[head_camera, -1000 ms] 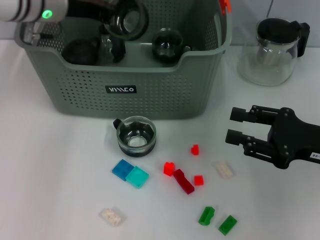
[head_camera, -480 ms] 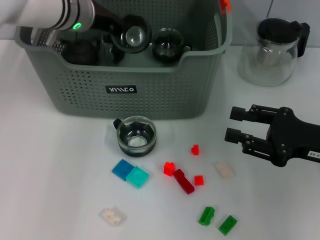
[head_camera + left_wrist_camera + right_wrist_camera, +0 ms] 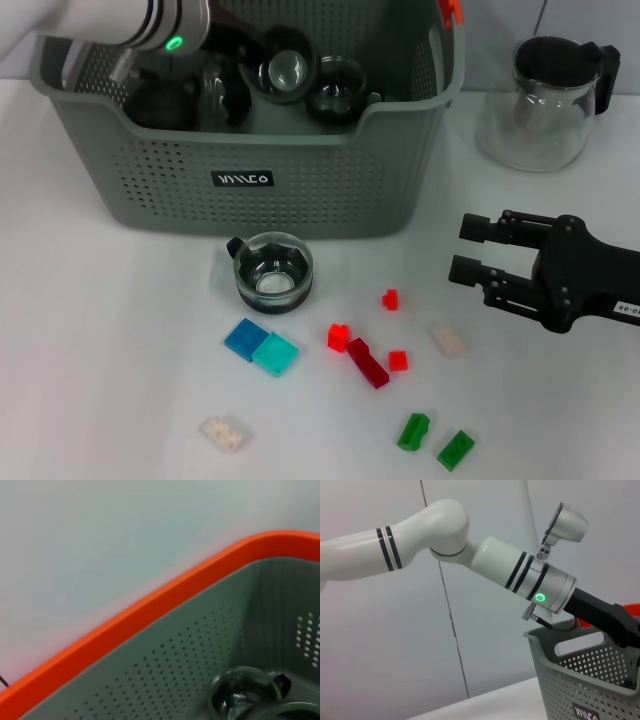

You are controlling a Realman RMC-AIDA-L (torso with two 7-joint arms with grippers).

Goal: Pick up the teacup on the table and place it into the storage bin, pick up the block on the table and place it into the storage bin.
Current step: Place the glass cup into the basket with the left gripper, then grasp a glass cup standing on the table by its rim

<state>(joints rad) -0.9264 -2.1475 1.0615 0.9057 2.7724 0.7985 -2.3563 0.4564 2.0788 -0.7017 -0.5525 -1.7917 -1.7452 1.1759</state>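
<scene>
The left hand [image 3: 262,62] reaches down inside the storage bin [image 3: 262,180], clamped on a glass teacup [image 3: 287,72] that sits close beside the other glass cups already there. To finish this placing well, the cup should be lowered until it rests on the bin floor or settles steadily among its neighbours before the fingers part, then the hand should lift straight up so it clips neither glass nor the bin rim. Another teacup [image 3: 272,272] stands on the surface just before the bin, with coloured blocks [image 3: 261,347] scattered nearer the robot. The right hand [image 3: 480,252] hovers over the surface to the right, fingers apart, holding nothing.
</scene>
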